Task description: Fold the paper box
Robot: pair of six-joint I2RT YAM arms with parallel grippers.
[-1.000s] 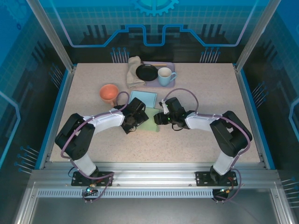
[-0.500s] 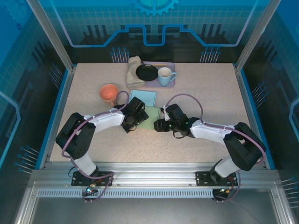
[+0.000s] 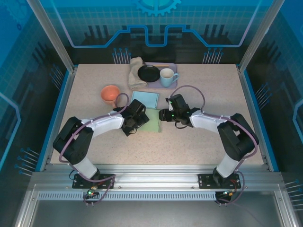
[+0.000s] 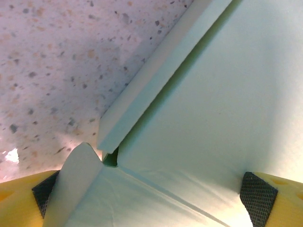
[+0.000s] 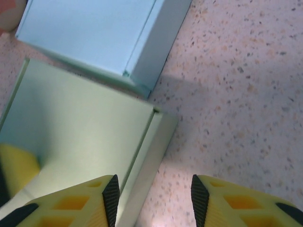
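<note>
The paper box (image 3: 153, 122) is a pale green sheet lying flat mid-table, with its side flaps partly raised. My left gripper (image 3: 138, 122) is on its left part. In the left wrist view the jaws stand wide open (image 4: 151, 191) over the green sheet (image 4: 213, 94), one pad (image 4: 258, 191) near its right edge and a raised flap (image 4: 75, 184) by the other. My right gripper (image 3: 162, 115) is at the sheet's right edge. In the right wrist view it (image 5: 155, 201) is open, straddling the right flap (image 5: 151, 161) without closing on it.
A light blue box (image 3: 145, 99) lies just beyond the green sheet, almost touching it (image 5: 90, 33). An orange cup (image 3: 110, 93) stands to the left. At the back are a crumpled cloth (image 3: 135, 73) and a tray (image 3: 156, 86) holding a black plate (image 3: 148, 73) and a mug (image 3: 166, 77).
My right gripper swung toward the near side, then back away along the sheet's right edge, and its jaws narrowed a little. The left gripper stayed put and open.
</note>
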